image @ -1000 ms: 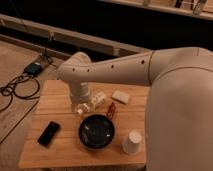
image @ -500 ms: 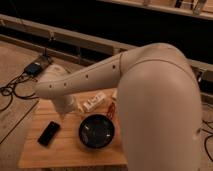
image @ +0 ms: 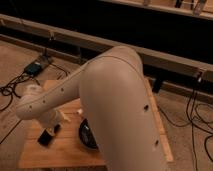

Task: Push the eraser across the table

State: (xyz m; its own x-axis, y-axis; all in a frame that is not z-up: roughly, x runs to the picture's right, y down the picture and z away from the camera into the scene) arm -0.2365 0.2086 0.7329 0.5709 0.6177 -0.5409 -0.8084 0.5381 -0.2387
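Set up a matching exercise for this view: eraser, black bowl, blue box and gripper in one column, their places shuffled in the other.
Things:
1. eraser
2. black bowl
3. blue box
4. gripper

Places:
A. on the floor, beyond the far-left corner of the table
B. flat on the table's near-left part, in plain sight
C. mid-table, partly hidden behind the arm
D. at the arm's low end, just above the eraser

Pairs: 1-B, 2-C, 3-A, 4-D

arm (image: 115,100): swung left across table (image: 65,150) (bowl (image: 86,135) now half covered) | claw (image: 52,127): now above eraser (image: 45,138)
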